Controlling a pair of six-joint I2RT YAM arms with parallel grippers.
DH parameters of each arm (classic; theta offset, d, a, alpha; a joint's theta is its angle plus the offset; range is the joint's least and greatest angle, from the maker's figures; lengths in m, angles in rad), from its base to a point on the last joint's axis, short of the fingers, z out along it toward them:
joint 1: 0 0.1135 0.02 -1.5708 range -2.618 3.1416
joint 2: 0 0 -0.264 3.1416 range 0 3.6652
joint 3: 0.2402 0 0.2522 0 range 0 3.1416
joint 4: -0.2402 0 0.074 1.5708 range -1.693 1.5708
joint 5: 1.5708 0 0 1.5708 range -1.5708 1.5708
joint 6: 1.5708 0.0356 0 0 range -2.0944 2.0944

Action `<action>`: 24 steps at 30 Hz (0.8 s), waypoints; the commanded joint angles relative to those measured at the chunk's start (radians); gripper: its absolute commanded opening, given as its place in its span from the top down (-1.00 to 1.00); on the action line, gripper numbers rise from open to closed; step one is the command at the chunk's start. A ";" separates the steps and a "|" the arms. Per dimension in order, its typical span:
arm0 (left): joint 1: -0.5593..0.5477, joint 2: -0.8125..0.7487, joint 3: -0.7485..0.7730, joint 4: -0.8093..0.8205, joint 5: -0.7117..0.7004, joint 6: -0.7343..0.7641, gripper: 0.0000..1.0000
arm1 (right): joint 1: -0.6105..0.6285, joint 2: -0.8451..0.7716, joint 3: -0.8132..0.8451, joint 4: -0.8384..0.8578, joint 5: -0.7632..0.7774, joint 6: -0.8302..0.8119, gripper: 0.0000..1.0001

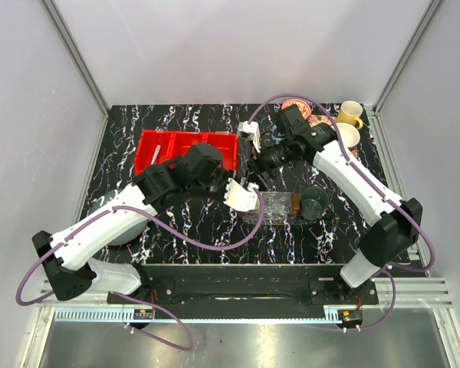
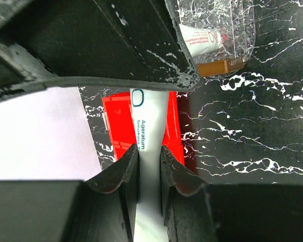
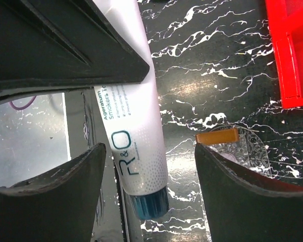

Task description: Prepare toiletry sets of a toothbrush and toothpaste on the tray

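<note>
My left gripper [image 2: 149, 151] is shut on a white toothpaste tube [image 2: 150, 126] and holds it in the air just left of the clear tray [image 1: 280, 205]. In the top view this tube [image 1: 242, 196] hangs at my left gripper [image 1: 238, 192]. A second toothpaste tube [image 2: 202, 40] lies in the tray, near its orange-brown end [image 2: 219, 66]. My right gripper [image 3: 149, 169] is open, its jaws standing wide on either side of the held tube's blue cap [image 3: 149, 204] without touching it. In the top view my right gripper [image 1: 259, 170] hovers over the tray's left part. I cannot make out the toothbrush.
Red bins [image 1: 185, 149] stand behind my left gripper. A floral tray [image 1: 295, 105] with a yellow mug [image 1: 351, 113] and a white mug is at the back right. A dark cup [image 1: 316, 203] stands right of the clear tray. A grey bowl [image 1: 123, 230] sits under my left arm.
</note>
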 commanded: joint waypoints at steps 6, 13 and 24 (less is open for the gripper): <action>-0.010 -0.008 0.018 0.066 -0.050 0.014 0.86 | 0.028 0.003 0.020 -0.022 -0.019 -0.027 0.15; -0.010 -0.031 -0.039 0.148 -0.096 -0.026 0.33 | 0.030 -0.026 0.018 -0.025 0.015 -0.021 0.90; 0.048 -0.143 -0.115 0.308 -0.069 -0.223 -0.43 | 0.028 -0.079 0.021 0.039 0.242 0.037 1.00</action>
